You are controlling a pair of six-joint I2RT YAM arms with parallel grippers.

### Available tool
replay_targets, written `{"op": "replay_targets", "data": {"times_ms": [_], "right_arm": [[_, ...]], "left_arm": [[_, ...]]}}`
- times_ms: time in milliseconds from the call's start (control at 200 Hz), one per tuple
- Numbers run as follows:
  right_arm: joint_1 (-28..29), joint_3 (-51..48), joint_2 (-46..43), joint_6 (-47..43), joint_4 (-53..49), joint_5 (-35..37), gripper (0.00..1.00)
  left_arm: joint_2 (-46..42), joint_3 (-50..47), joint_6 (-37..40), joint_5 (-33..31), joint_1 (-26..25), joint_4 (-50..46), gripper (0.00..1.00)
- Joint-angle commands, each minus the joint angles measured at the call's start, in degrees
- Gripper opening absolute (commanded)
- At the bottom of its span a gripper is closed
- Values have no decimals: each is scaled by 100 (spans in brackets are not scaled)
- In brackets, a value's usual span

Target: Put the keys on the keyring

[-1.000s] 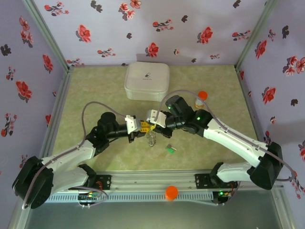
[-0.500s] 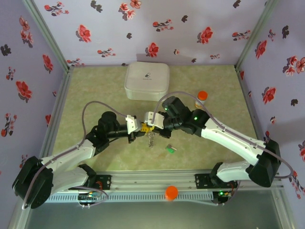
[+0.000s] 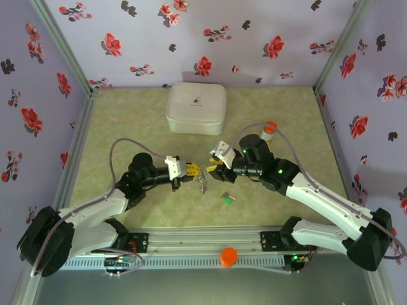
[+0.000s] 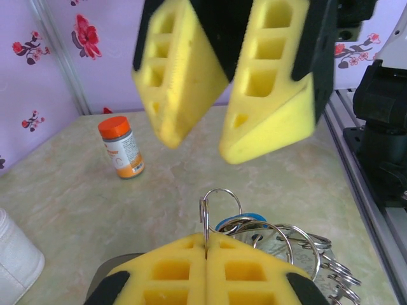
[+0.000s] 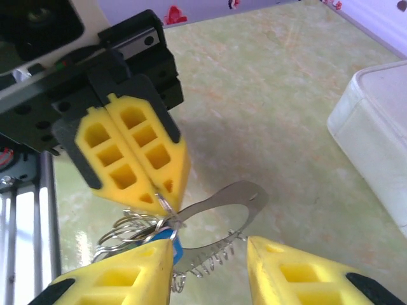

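Note:
My left gripper (image 4: 206, 240) is shut on a small split ring (image 4: 219, 200) that sticks up from a bundle of wire rings. The blue key (image 4: 245, 220) has its head tucked into that bundle. From the same ring hangs the keyring (image 5: 248, 194), a flat grey oval loop with several small rings along its lower edge. My right gripper (image 5: 210, 253) stands open with the loop between and beyond its fingers, the left pad next to the blue head (image 5: 176, 246). From above, the left gripper (image 3: 193, 170) and right gripper (image 3: 213, 165) face each other over the bundle (image 3: 202, 182). The green key (image 3: 227, 198) lies alone on the mat.
A white rounded case (image 3: 196, 108) sits at the back centre. An orange-capped bottle (image 3: 269, 130) stands behind the right arm. An orange knob (image 3: 228, 256) sits on the front rail. Flowered walls close in the left, back and right sides.
The right gripper has opened and pulled back to the right, away from the left gripper. The left gripper stays shut on the ring, and the bundle hangs from it.

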Motion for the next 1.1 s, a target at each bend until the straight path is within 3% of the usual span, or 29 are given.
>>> {"op": "replay_targets", "data": {"times_ms": [0, 415, 755, 855, 1095], "right_arm": [[-12, -182, -91, 697, 476, -330, 35], [-189, 352, 545, 2617, 354, -471, 26], [-220, 580, 762, 2698, -55, -702, 29], [-222, 613, 773, 2574, -246, -409, 37], [-222, 672, 867, 2524, -274, -530, 32]], "left_arm": [[67, -73, -56, -141, -20, 709, 0], [180, -87, -110, -492, -18, 814, 0], [274, -92, -175, -639, -14, 900, 0], [286, -84, -160, -650, -14, 890, 0], [287, -75, -149, -644, -15, 895, 0]]}}
